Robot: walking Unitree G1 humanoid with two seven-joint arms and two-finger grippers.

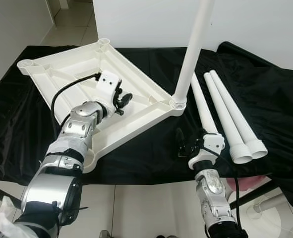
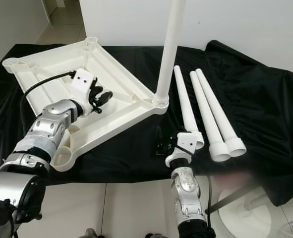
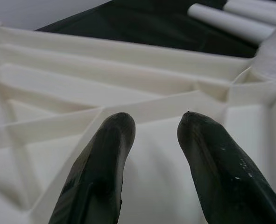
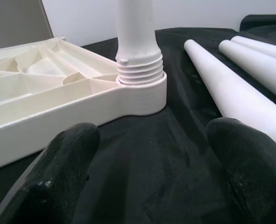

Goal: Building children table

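Note:
A white plastic tabletop [image 1: 141, 84] lies upside down on a black cloth, ribs facing up. One white leg [image 1: 195, 44] stands upright, screwed into the corner socket [image 4: 142, 88] nearest my right side. Three loose white legs [image 1: 225, 111] lie side by side on the cloth to the right of it. My left gripper [image 1: 122, 101] hovers open over the ribbed underside [image 3: 142, 93], nothing between its fingers. Low over the cloth near the front edge, my right gripper [image 1: 185, 143] is open wide. It faces the socket, beside the thick end of the nearest loose leg [image 4: 231, 93].
The black cloth [image 1: 265, 84] covers the whole work surface and hangs over its front edge. A white wall stands behind. Tiled floor [image 1: 136, 208] lies below, with a white round stand base [image 2: 258, 210] and something pink [image 1: 245, 184] at the lower right.

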